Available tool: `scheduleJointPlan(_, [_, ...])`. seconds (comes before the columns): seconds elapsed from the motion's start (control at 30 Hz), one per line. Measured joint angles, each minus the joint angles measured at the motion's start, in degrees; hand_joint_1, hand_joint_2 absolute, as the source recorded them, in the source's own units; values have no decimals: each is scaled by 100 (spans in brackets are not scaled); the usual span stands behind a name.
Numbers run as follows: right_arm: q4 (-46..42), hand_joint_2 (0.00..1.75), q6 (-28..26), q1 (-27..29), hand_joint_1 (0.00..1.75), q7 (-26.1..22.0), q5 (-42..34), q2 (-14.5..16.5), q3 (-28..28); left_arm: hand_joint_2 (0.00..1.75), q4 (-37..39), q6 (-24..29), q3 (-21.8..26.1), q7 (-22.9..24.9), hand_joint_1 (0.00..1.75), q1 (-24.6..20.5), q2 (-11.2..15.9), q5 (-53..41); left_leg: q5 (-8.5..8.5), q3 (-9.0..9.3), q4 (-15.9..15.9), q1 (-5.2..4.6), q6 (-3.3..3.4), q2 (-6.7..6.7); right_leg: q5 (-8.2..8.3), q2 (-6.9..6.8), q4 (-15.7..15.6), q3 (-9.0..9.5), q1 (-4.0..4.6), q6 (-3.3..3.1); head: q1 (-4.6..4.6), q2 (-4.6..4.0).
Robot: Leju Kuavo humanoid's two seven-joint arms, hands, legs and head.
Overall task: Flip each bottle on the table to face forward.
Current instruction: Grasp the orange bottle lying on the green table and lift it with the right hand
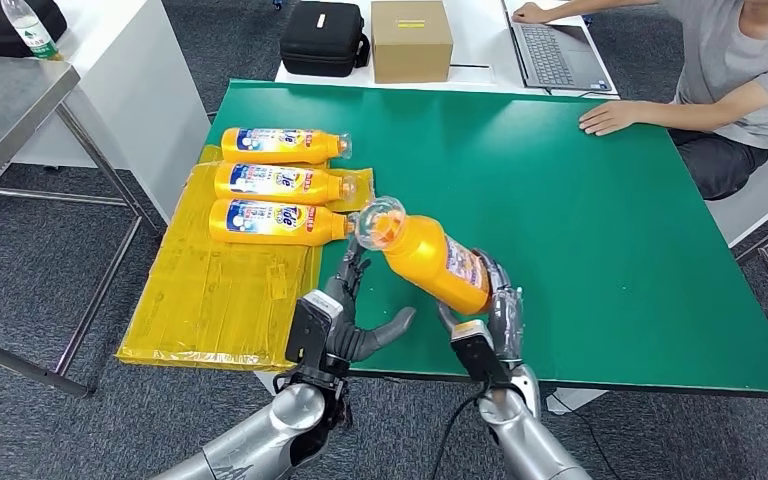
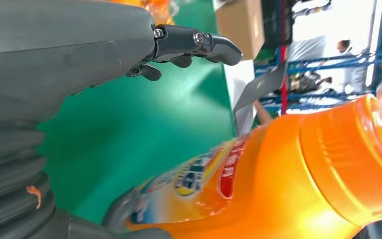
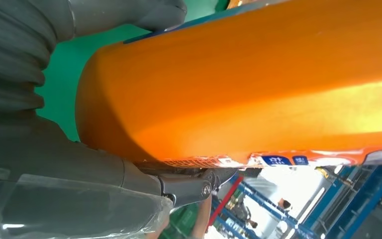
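Three glossy orange bottles (image 1: 282, 183) lie in a row on yellow sheeting (image 1: 222, 300) at the green mat's (image 1: 560, 230) left edge. Left hand (image 1: 350, 318) spread, holding nothing; beside it, right hand (image 1: 495, 305) grips a fourth bottle (image 1: 430, 258), tilted above the near edge. Smooth mat lies bare rightward.

Head view looks down over the green table (image 1: 580, 220); both wrist views sit close against the held bottle (image 1: 438, 262).
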Motion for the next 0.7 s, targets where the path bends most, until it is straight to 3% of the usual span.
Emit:
scheduleJointPlan(0.23, [102,175,0,-3,175,0,197,263,169,175,0,118,3,-84,0,-35,-50,61,0,-1,0,0,0,0,0,0,0,-2,0,0,-1,0])
scheduleJointPlan(0.7, [297,175,-3,-104,175,0,659,457,230,175,-105,-114,-39,113,0,-85,-127,206,0,-3,0,0,0,0,0,0,0,-5,0,0,-1,0])
